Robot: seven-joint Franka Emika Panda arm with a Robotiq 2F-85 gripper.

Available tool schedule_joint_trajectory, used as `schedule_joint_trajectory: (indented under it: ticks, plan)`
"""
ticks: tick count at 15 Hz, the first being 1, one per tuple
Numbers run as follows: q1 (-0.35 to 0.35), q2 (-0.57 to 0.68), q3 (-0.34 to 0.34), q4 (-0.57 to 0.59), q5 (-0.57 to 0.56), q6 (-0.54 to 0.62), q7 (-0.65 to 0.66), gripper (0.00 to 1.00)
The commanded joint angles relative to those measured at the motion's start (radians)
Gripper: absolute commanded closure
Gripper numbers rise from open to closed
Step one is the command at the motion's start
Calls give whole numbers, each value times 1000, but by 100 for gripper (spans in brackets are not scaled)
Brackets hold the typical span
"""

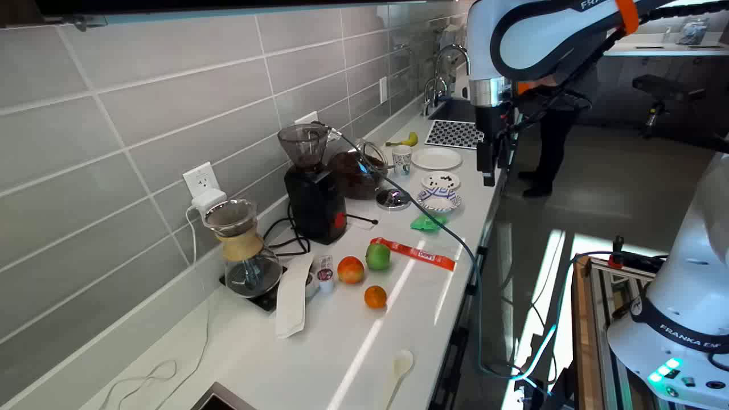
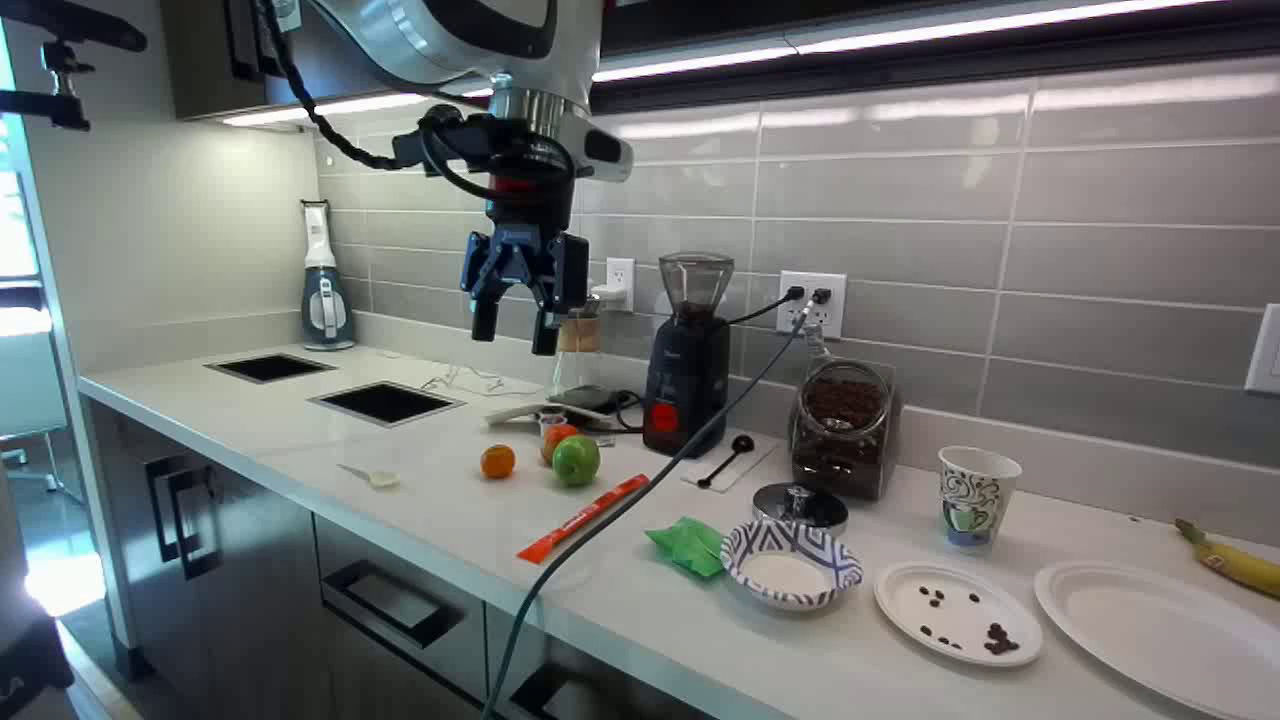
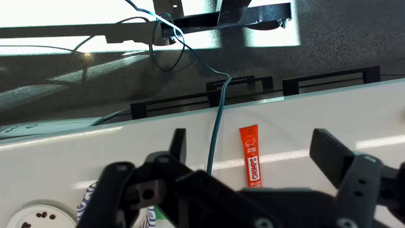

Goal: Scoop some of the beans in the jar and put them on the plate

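several dark brown beans (image 2: 999, 641) on a small white plate (image 2: 968, 619)

Gripper (image 1: 491, 174): hanging there, pointing down, out by the front edge of the table (image 1: 319, 370)!
Glass jar (image 1: 354, 193): parked near the back edge, dark beans (image 1: 344, 171) showing inside, mouth tipped toward the front edge.
Lid (image 1: 393, 199): shiny, lying flat just beside the jar.
Small white plate (image 1: 426, 182): yes, dark beans on it, near the front edge, between the large plate (image 1: 436, 158) and the patterned bowl (image 1: 445, 208).
Grinder (image 1: 315, 199): standing upright at the back edge.
Green apple (image 1: 378, 256): side by side with the red-yellow apple (image 1: 351, 270), mid-table, the orange (image 1: 375, 297) just off toward the near end.
Red packet (image 1: 413, 252): stretched out, one end close to the front edge.
Spoon (image 1: 403, 364): pale one, toward the near end, close to the front edge.
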Motion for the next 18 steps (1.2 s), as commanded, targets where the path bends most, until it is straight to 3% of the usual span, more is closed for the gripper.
schedule_joint_trajectory:
  ticks: [1,13,18]
  plan:
    - [1,0,-1,1,0,-1,0,0]
    - [-6,29,-7,22,1,-3,8,0]
    - [-47,260,-67,142,-37,220,-25,0]
